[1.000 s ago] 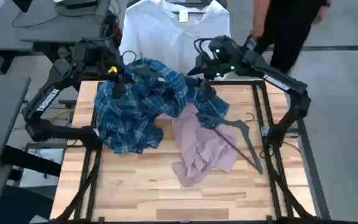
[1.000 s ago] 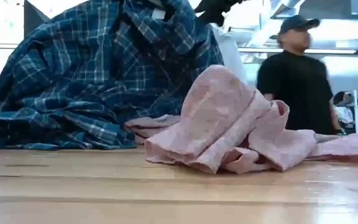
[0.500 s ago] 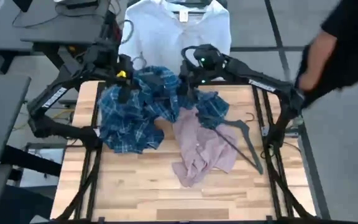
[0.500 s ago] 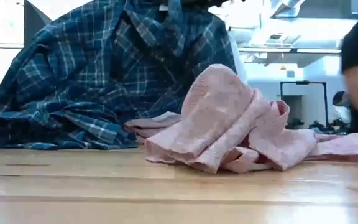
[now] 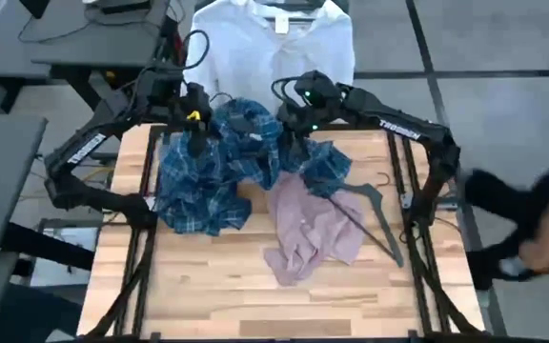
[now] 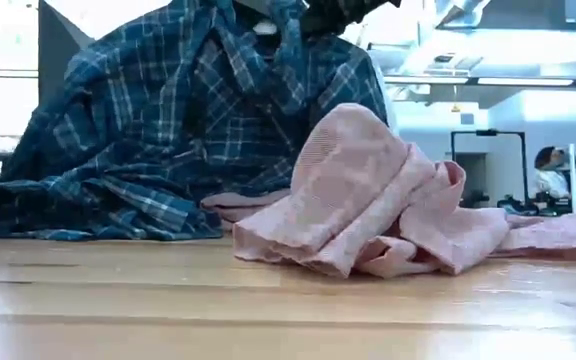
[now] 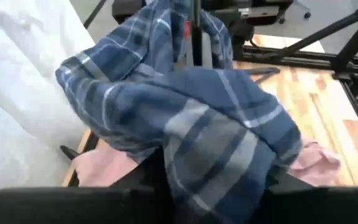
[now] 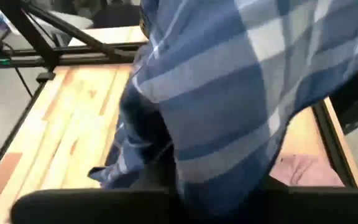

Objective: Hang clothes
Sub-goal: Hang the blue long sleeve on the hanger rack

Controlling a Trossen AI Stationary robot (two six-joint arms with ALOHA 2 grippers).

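Both grippers have drawn closer together over the table's far edge since a second ago, bunching the plaid shirt into a narrower heap between them, and the person has gone from behind the table to beyond its right side. Left gripper and right gripper each have plaid cloth lying between their fingers, lifted off the wood; whether either pinch is tight cannot be told. One pink shirt lies crumpled mid-table, touching the plaid's hem. One white shirt hangs beyond the far edge. One dark hanger rests beside the pink shirt near the right rail. Bare wooden table stretches along the near edge.
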